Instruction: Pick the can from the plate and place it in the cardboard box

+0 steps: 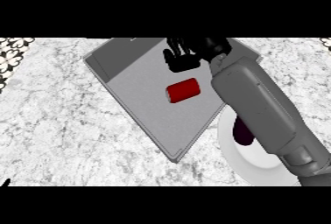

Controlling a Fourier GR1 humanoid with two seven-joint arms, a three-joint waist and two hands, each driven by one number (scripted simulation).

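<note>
While lifting the right robot hand [183, 56], open with nothing in it, go straight up and stay off the can [183, 90] lying on its side inside the cardboard box [129, 61]. Move slowly past the plate [258, 173] on the counter [65, 131]

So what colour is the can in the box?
The can is red, clearest in the head view.

From my feed: box [139, 94] mid-counter [58, 131], can [183, 90] lying inside it, toward right side. Plate [249, 164] just right of box, nearer me, half hidden under right forearm [258, 105]. Right hand [184, 54] over box's far end.
</note>
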